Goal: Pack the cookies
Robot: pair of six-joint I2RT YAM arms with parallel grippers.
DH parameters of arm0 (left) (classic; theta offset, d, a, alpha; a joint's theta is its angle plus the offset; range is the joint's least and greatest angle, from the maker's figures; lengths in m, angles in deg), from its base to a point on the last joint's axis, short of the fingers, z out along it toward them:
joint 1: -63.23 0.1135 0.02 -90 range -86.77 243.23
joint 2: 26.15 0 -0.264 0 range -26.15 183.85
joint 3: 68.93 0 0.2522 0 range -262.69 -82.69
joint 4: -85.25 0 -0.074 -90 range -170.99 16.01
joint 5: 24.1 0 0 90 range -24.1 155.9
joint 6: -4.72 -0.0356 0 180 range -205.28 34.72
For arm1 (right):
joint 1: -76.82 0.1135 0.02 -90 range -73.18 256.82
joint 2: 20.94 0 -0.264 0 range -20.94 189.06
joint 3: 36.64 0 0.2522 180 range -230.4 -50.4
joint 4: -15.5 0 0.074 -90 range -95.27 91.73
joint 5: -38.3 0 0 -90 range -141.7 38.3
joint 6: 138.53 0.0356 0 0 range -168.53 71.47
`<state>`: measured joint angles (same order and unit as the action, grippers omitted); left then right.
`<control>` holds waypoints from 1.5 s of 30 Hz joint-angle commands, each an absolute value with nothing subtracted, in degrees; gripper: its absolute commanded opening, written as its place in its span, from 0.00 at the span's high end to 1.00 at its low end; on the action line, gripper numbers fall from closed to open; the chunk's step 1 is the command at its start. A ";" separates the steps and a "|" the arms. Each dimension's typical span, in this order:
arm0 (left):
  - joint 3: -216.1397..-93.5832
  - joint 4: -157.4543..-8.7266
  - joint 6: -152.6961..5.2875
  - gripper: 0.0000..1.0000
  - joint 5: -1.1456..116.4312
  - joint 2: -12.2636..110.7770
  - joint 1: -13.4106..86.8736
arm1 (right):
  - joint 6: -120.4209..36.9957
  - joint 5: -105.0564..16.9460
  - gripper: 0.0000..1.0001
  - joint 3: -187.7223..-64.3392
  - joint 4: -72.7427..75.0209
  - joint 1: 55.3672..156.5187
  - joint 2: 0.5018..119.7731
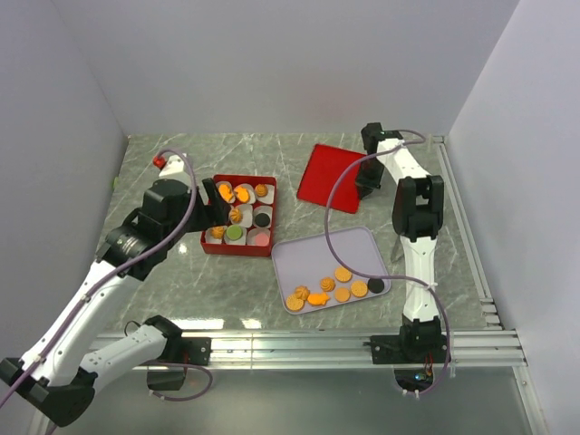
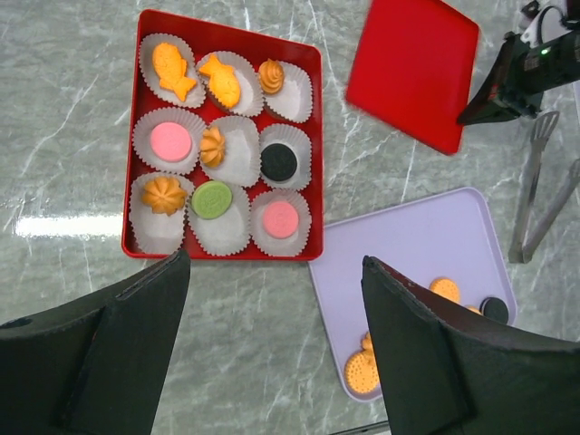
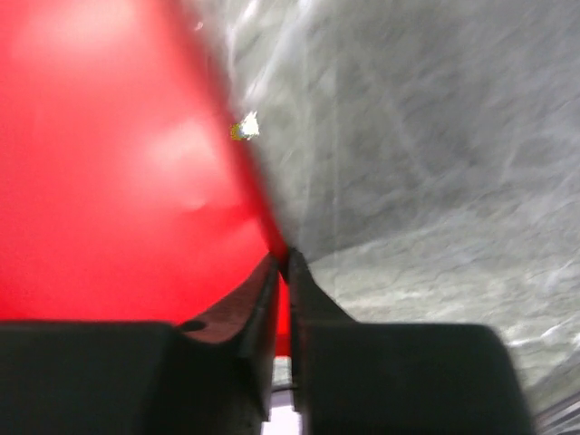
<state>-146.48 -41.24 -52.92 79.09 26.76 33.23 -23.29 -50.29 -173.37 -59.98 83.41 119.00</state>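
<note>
A red box [image 1: 207,243] holds white paper cups, each with one cookie [image 2: 169,140]: orange, pink, green and black ones. Several more cookies [image 1: 343,274], mostly orange and one black, lie on a lavender tray [image 1: 308,254]; some show in the left wrist view [image 2: 362,372]. My left gripper [image 2: 275,263] is open and empty, hovering above the box's near edge [image 2: 227,254]; in the top view it [image 1: 210,204] is over the box's left side. My right gripper [image 3: 283,258] is shut on the right edge of the flat red lid [image 3: 118,163], which shows in the top view [image 1: 328,174].
Metal tongs [image 2: 544,186] lie on the marble table right of the tray [image 2: 426,236]. The lid [image 2: 412,68] sits behind the tray, right of the box. A small red object [image 1: 159,161] is at the back left. White walls close in three sides.
</note>
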 commanded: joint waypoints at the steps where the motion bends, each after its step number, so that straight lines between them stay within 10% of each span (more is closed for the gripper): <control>1: -147.73 -39.68 -50.83 0.18 79.00 24.57 33.08 | -22.60 -53.10 1.00 -169.06 -58.56 85.69 116.52; 45: -160.74 -66.75 -46.35 0.13 61.60 46.71 33.08 | -18.91 -44.23 1.00 -169.32 -67.53 97.29 74.68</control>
